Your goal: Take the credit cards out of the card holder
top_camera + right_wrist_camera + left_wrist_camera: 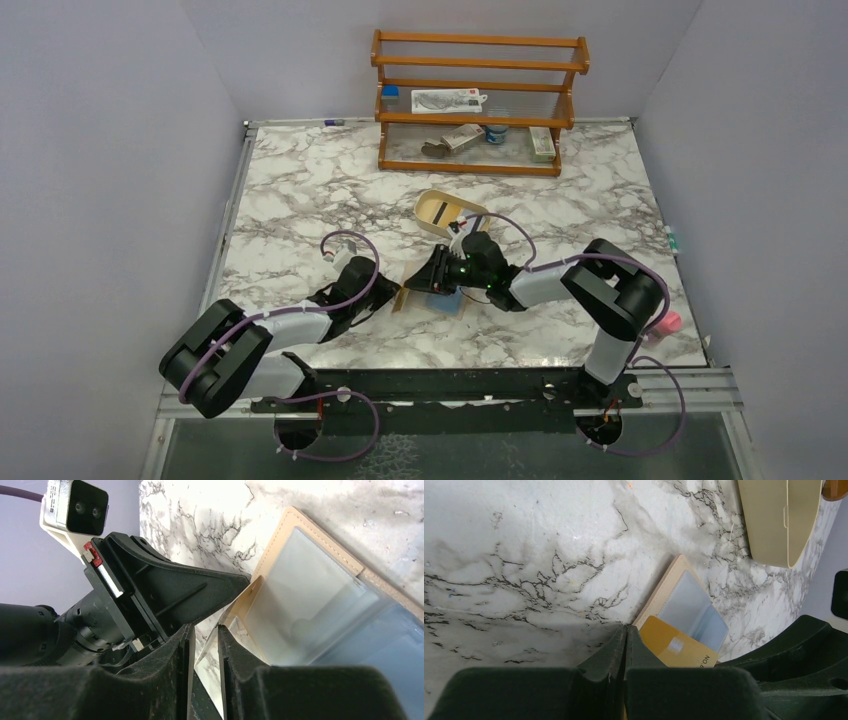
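Note:
The tan card holder [670, 577] lies open on the marble between both grippers, its light blue inner panel [320, 595] facing up. It also shows in the top view [404, 297]. A yellow-orange credit card [679, 647] sticks out of it beside my left gripper [626, 630]. That gripper is shut, with a tan sliver of the holder's edge between its jaws. My right gripper [206, 630] is at the holder's other side. Its jaws stand a narrow gap apart, with a thin pale sheet edge between them. The whitish-grey card cannot be told apart.
An oval tan tray [445, 210] sits just behind the grippers and shows in the left wrist view [769, 525]. A wooden rack [475, 100] with small items stands at the back wall. A pink object [670, 320] lies at the right table edge.

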